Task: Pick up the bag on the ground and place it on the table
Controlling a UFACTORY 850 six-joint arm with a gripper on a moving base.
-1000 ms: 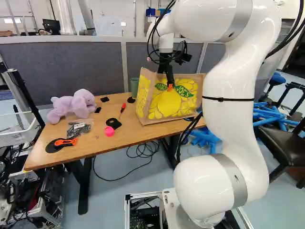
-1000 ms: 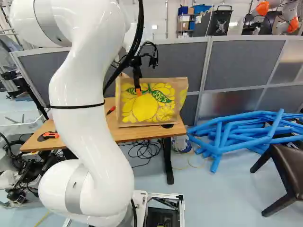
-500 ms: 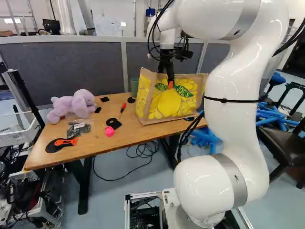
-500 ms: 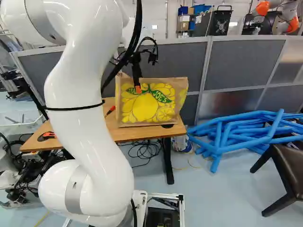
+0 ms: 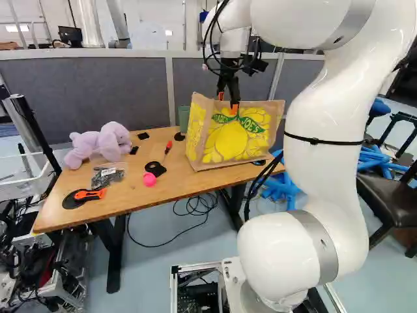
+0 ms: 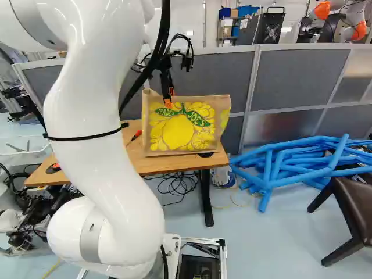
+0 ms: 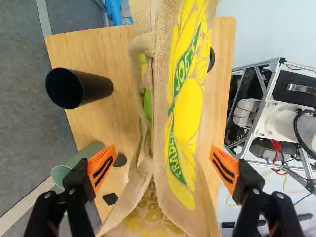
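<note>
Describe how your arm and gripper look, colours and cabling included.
My arm is glossy white and rounded, with grey bands at joints, a thin black strap around one link, and black cables running outside it. The gripper is black, with two fingers carrying orange pads marked by dark slots.

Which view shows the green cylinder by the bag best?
The wrist view: it shows much of the green cylinder and part of its open end, though a finger overlaps it. The left base view shows it partly hidden behind the bag; the right base view doesn't show it.
</note>
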